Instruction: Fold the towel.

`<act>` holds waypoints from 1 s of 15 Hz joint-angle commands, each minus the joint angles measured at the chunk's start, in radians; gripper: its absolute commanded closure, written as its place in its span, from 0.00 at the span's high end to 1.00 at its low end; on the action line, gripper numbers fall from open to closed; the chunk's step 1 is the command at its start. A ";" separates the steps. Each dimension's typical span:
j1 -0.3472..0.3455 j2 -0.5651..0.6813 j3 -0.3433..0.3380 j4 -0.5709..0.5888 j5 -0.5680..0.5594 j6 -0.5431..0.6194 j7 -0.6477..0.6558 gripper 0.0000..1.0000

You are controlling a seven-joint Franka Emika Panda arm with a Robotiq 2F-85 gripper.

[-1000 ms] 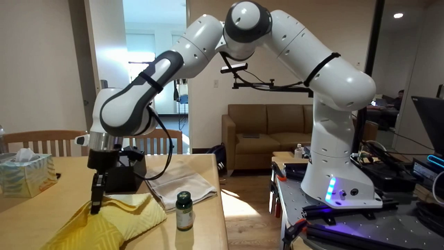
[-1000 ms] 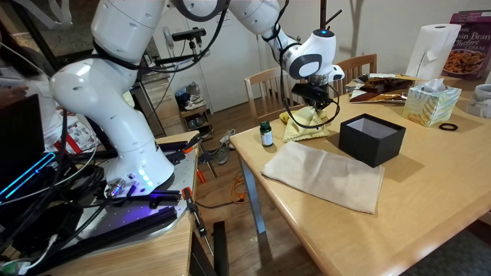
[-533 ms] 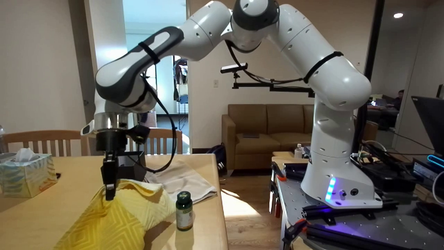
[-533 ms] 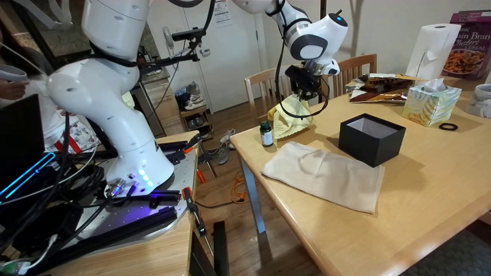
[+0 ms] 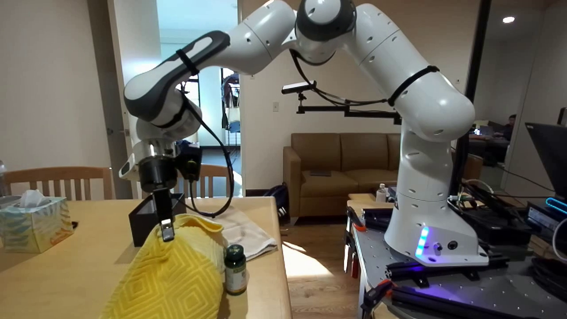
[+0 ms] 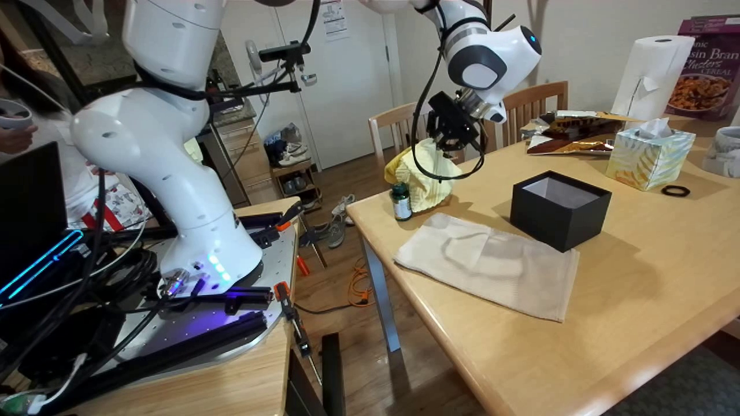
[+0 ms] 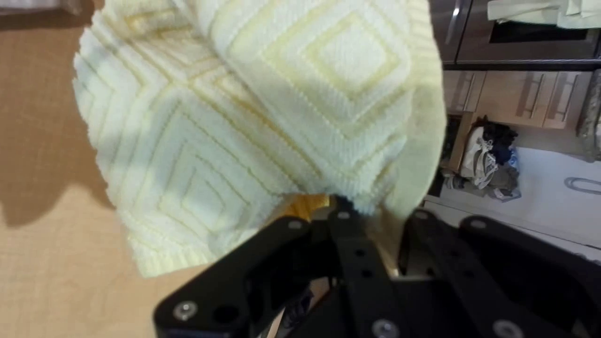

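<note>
A yellow towel hangs from my gripper, its lower part reaching down toward the table; it shows in both exterior views (image 5: 170, 279) (image 6: 425, 182). In the wrist view the towel (image 7: 263, 117) shows a pale side with a raised diamond pattern, and a piece of a deeper yellow face shows by the fingers. My gripper (image 5: 167, 235) is shut on the towel's upper edge, above the table, with the wrist tilted. In the wrist view the fingertips (image 7: 375, 216) are partly covered by the cloth. The towel's lowest part is cut off or hidden in the exterior views.
A green bottle (image 5: 235, 270) stands right beside the towel near the table edge; I cannot tell whether they touch. A beige cloth (image 6: 491, 266) lies flat. An open black box (image 6: 558, 214) and a tissue box (image 6: 650, 156) stand on the table (image 6: 653, 300).
My gripper has risen and moved toward the bottle's side of the table, its wrist tilting. The towel has been lifted with it and now hangs close to the bottle.
</note>
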 commanded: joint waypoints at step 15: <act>0.062 0.082 -0.092 0.083 0.078 0.090 -0.096 0.68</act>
